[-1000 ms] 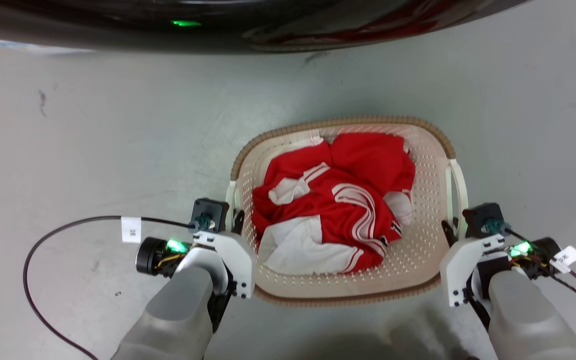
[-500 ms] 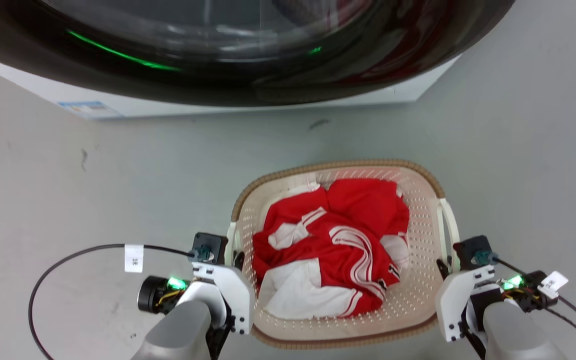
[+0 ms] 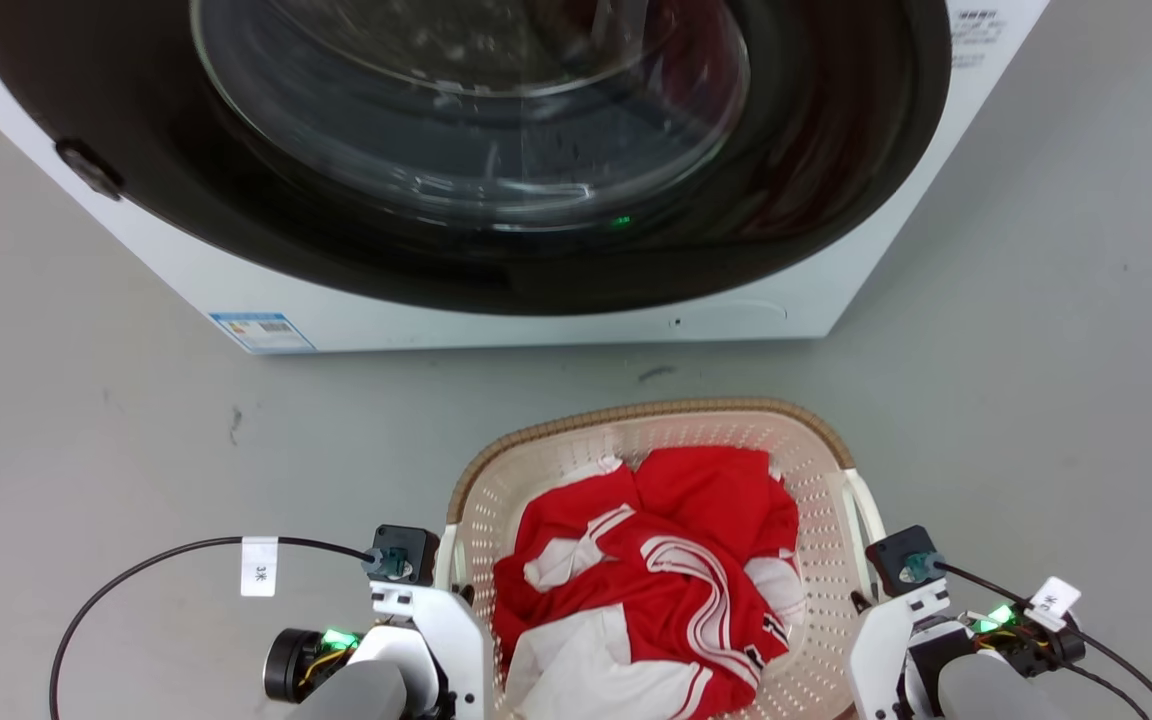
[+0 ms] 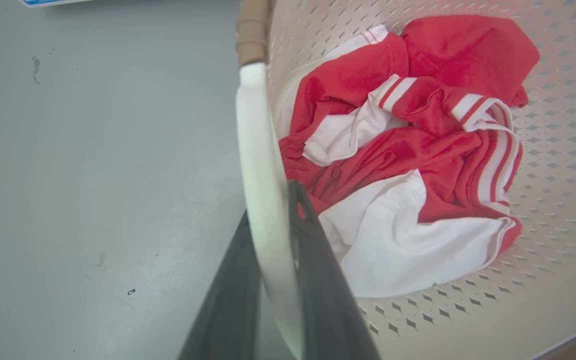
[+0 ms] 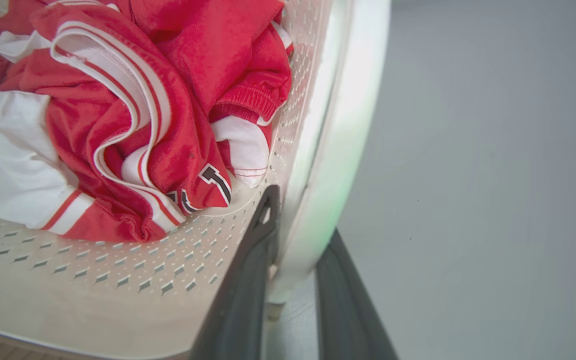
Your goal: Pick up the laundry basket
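Seen from the head, the laundry basket [image 3: 636, 412] lies low in the middle, over the grey floor [image 3: 86, 450] and just in front of the white washing machine [image 3: 866, 290] with its dark round door [image 3: 836, 150]. A crumpled red and white garment [image 3: 676, 590] fills the basket. The two wrists flank it at its left handle [image 3: 446, 560] and right handle [image 3: 866, 510], but from up there the fingers are mostly hidden under the pale housings. The wrist views give the grip: the left gripper [image 4: 270, 210] has one dark finger on each side of the white loop, closed against it, and the right gripper [image 5: 300, 215] clamps its own loop the same way, the inner finger lying along the perforated wall. The right wrist view also catches black lettering on the garment's hem – not readable. A black cable [image 3: 136, 560] with a white tag curves off the left wrist. The basket's base no longer touches the floor.
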{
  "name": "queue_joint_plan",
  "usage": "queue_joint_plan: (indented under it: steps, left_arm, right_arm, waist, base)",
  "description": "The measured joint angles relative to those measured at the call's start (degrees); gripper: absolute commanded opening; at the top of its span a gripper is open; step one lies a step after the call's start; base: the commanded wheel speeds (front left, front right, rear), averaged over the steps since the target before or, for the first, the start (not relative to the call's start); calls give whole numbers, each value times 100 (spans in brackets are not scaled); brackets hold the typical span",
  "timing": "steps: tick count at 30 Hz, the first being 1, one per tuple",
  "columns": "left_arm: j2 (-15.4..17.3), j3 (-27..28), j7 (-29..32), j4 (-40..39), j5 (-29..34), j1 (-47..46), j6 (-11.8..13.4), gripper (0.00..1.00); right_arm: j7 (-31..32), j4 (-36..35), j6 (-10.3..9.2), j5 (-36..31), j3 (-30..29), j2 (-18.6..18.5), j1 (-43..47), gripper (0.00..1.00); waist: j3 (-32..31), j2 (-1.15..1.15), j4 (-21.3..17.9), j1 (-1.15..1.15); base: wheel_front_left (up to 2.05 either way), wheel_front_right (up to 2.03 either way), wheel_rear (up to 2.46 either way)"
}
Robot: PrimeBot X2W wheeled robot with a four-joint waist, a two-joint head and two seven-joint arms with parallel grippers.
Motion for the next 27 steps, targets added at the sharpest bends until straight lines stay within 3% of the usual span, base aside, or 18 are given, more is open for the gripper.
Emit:
queue_joint_plan:
  steps: [12,27]
  left_arm:
    - [92,-166,750,143,-341,58,-94,0]
    - [304,-407,1214,54,-650,101,-133,0]
  right_arm:
    - [791,10,-11,1369,1546,-30,-40,0]
    - [1478,-52,-11,2507,2638,-14,-74,0]
  waist:
    - [-852,0,148,0]
    - [-1564,0,-49,1]
  base:
    - [0,0,0]
    - [0,0,0]
